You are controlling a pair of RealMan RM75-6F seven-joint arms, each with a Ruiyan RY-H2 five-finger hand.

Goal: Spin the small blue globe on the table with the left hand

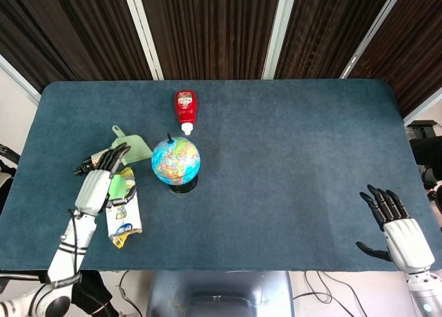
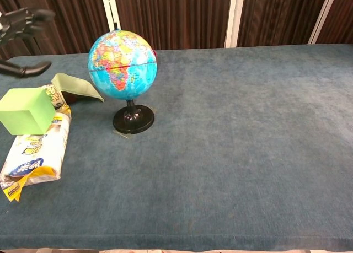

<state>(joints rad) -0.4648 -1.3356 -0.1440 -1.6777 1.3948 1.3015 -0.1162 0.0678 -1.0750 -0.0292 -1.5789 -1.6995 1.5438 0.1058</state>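
The small blue globe (image 1: 175, 161) stands upright on its black round base (image 2: 133, 120) left of the table's middle; in the chest view the globe (image 2: 122, 64) shows its coloured continents. My left hand (image 1: 97, 183) is well to the left of it, apart from it, fingers spread and holding nothing. Only its dark fingertips (image 2: 25, 19) show at the chest view's top left corner. My right hand (image 1: 395, 224) hovers open at the table's near right corner, far from the globe.
A red ketchup bottle (image 1: 184, 109) lies behind the globe. Left of the globe are a green cube (image 2: 26, 111), a green dustpan-like scoop (image 2: 75, 86), a snack bag (image 2: 34, 150) and a dark bottle (image 1: 88, 164). The blue table top (image 1: 290, 158) stretches to the right.
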